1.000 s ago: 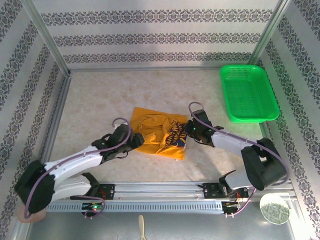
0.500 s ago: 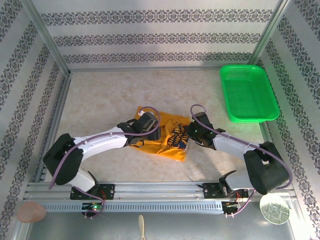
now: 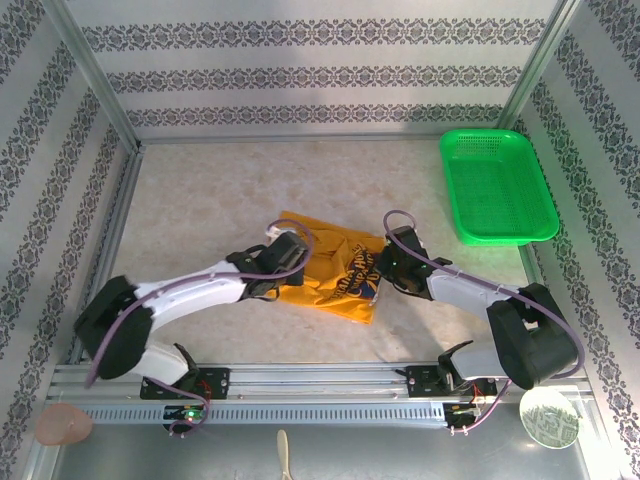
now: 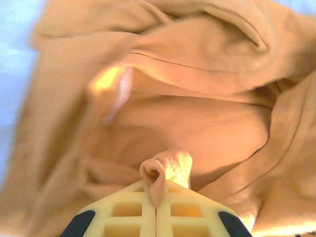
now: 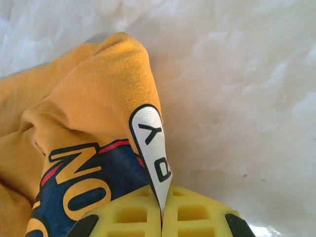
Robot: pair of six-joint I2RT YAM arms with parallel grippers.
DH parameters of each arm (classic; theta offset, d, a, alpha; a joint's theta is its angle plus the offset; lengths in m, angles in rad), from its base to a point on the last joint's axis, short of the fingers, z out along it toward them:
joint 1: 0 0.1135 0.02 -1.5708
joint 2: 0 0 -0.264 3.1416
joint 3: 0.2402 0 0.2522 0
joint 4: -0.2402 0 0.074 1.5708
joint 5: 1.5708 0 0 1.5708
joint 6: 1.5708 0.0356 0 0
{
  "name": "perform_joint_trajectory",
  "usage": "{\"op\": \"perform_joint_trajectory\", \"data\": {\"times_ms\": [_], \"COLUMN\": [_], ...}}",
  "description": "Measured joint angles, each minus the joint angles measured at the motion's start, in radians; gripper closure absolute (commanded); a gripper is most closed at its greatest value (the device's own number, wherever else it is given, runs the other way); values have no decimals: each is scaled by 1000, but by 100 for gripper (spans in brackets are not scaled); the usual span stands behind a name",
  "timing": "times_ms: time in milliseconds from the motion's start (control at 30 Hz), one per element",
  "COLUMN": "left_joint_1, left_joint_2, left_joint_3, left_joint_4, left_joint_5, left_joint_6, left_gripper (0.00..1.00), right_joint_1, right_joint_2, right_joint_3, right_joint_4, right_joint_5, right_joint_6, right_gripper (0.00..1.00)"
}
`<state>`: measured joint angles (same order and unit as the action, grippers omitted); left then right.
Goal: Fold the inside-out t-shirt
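Cloth is now caught on both sides: the left fingers [image 4: 156, 202] have just snapped closed on a small rolled fold of the t-shirt [image 3: 322, 285], the nub of orange fabric poking up between their tips in the left wrist view. A second ago that arm lay at the garment's left edge with its fingers apart. Since then it has moved only a little, and is still over the left part of the shirt, and in the top view the left fingers [image 3: 303, 262] sit near its left edge. The right fingers [image 5: 162, 210] have not let go; they stay clamped on the shirt's right edge, a white sliver of the navy print [image 5: 84, 182] running down into the seam between them.

The t-shirt lies bunched on the desk [image 3: 200, 200] between the two arms, near the front, well apart from the green basket [image 3: 497, 190] at the far right. Its print [image 3: 355, 275] faces up beside the right fingers [image 3: 378, 268].

With both holds made, the shirt looks ready to be pulled or lifted, probably to open it out or turn it. It is still a rumpled heap and no clean fold has been laid yet
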<state>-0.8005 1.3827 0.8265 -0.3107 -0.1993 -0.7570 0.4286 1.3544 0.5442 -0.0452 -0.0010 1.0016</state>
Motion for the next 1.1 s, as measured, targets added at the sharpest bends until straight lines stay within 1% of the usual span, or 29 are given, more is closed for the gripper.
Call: {"op": "perform_joint_trajectory", "data": {"times_ms": [100, 167, 233, 267, 300, 467, 600, 767, 833, 967, 1033, 1100], "left_joint_1": [34, 57, 69, 71, 76, 74, 45, -43, -57, -37, 5, 66], "left_joint_2": [-156, -231, -264, -267, -266, -269, -263, -134, -70, 24, 64, 118], "left_joint_3": [-114, -197, -261, -282, -292, -262, -248, -239, -239, -235, -216, -176], "left_joint_4": [16, 34, 48, 48, 45, 46, 104, 218, 255, 297, 305, 315], "left_joint_5": [-47, -66, -71, -71, -68, -40, 13, 73, 92, 103, 127, 161], "left_joint_6": [-92, -159, -214, -232, -244, -262, -296, -364, -385, -396, -381, -344], "left_gripper": [99, 74, 59, 53, 50, 50, 51, 53, 55, 55, 55, 55], "right_joint_1": [-8, -8, -8, -8, -8, -8, -8, -7, -7, 18, 49, 98], "right_joint_2": [0, 0, 0, 0, 0, -22, -35, -49, -56, -101, -146, -206], "right_joint_3": [-5, -5, -5, -5, -5, -11, -13, -25, -32, -53, -71, -99], "right_joint_4": [-11, -13, -13, -15, -17, -23, -32, -37, -45, -76, -101, -126], "right_joint_5": [11, 11, 12, 13, 13, 16, 16, 24, 29, 50, 72, 96], "right_joint_6": [8, 14, 16, 17, 18, 18, 18, 23, 24, 34, 54, 90], "right_gripper": [100, 100, 100, 100, 100, 100, 100, 100, 100, 100, 100, 100]}}
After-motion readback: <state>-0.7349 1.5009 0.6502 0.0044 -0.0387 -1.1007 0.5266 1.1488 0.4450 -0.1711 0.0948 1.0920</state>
